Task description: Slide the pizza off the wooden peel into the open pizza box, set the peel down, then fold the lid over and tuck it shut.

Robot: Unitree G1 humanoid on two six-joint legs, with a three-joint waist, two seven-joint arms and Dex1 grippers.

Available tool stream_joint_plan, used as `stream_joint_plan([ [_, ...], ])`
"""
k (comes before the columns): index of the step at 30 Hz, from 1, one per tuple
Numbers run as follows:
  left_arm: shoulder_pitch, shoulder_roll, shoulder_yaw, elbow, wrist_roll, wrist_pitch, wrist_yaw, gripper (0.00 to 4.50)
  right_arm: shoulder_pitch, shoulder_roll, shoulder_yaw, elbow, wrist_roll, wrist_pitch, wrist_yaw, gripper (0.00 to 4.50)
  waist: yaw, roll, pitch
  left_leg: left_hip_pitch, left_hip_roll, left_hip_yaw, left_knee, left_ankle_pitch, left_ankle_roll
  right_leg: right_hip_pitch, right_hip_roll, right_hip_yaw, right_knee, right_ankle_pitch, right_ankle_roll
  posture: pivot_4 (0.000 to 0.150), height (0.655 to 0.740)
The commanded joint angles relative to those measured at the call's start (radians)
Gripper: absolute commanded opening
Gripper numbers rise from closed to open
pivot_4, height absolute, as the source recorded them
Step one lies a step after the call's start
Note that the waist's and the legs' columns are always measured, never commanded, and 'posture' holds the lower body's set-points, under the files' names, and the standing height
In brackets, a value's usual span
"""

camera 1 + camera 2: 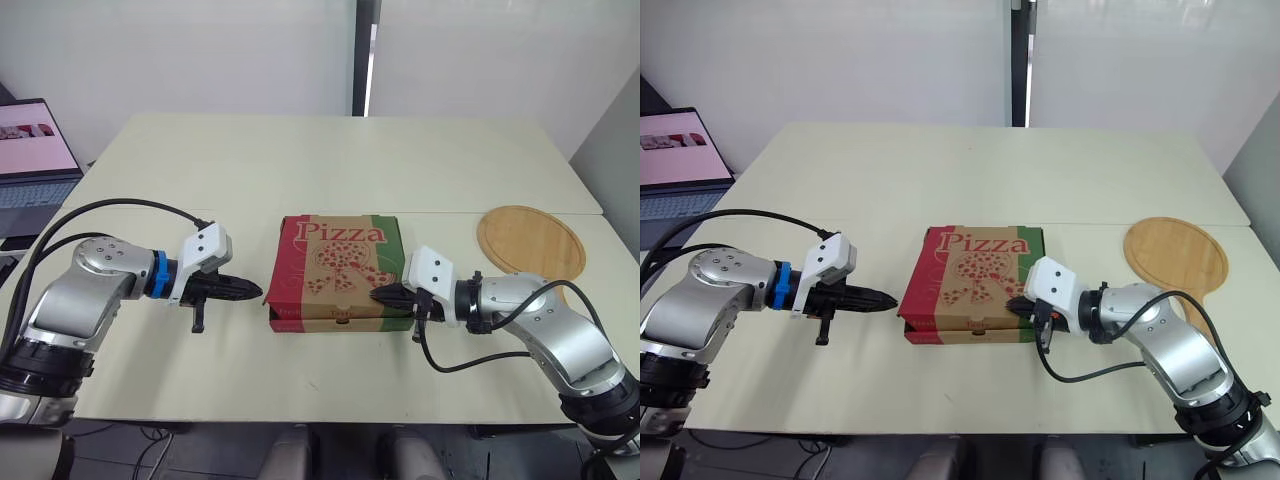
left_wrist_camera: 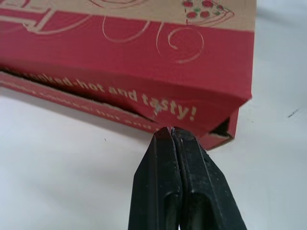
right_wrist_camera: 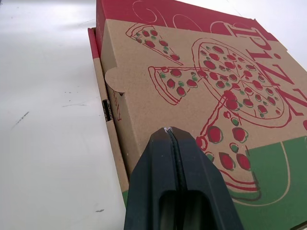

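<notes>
The pizza box [image 1: 338,272] near the table's front edge is printed brown cardboard. It's totally matt, and the red and green print is flat with no gloss. You can see raw, slightly ragged card edges at the side flaps. The table [image 1: 330,160] top looks like smooth cream laminate with a soft sheen and a few tiny dark scuffs. Over by the right edge, the peel [image 1: 530,240] is pale, smooth wood with faint ring grain. The left gripper [image 2: 171,130] and right gripper [image 3: 168,129] both have matt black, plastic-looking fingers, a bit dusty and scuffed.
</notes>
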Motion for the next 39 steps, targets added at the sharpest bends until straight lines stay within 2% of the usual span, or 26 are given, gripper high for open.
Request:
stream_joint_plan([
  [1, -0.02, -0.015, -0.005, -0.035, -0.005, 0.016, 0.003, 0.0, 0.003, -0.003, 0.0, -0.032, 0.003, -0.001, 0.006, 0.02, 0.0, 0.0, 0.0, 0.0, 0.0, 0.0, 0.0, 0.0, 0.0, 0.0, 0.0, 0.0, 0.0, 0.0, 0.0, 0.15, 0.7281],
  [13, -0.039, -0.07, -0.006, -0.079, -0.03, 0.079, 0.03, 0.0, 0.01, -0.005, 0.005, -0.038, 0.004, -0.004, 0.011, 0.02, 0.002, 0.0, 0.0, 0.0, 0.0, 0.0, 0.0, 0.0, 0.0, 0.0, 0.0, 0.0, 0.0, 0.0, 0.0, 0.15, 0.7281],
  [24, 0.027, -0.051, 0.006, -0.072, -0.004, 0.069, 0.046, 0.0, 0.014, 0.004, 0.023, -0.029, -0.021, -0.013, -0.007, 0.02, 0.001, 0.0, 0.0, 0.0, 0.0, 0.0, 0.0, 0.0, 0.0, 0.0, 0.0, 0.0, 0.0, 0.0, 0.0, 0.15, 0.7281],
  [33, 0.051, -0.007, 0.1, -0.098, -0.064, 0.143, 0.069, 0.0, 0.009, 0.024, 0.081, -0.017, -0.083, -0.013, -0.035, 0.02, -0.001, 0.0, 0.0, 0.0, 0.0, 0.0, 0.0, 0.0, 0.0, 0.0, 0.0, 0.0, 0.0, 0.0, 0.0, 0.15, 0.7281],
  [39, 0.0, -0.037, 0.111, -0.127, -0.109, 0.181, 0.1, 0.0, 0.008, 0.037, 0.128, 0.002, -0.141, -0.015, -0.051, 0.02, -0.001, 0.0, 0.0, 0.0, 0.0, 0.0, 0.0, 0.0, 0.0, 0.0, 0.0, 0.0, 0.0, 0.0, 0.0, 0.15, 0.7281],
])
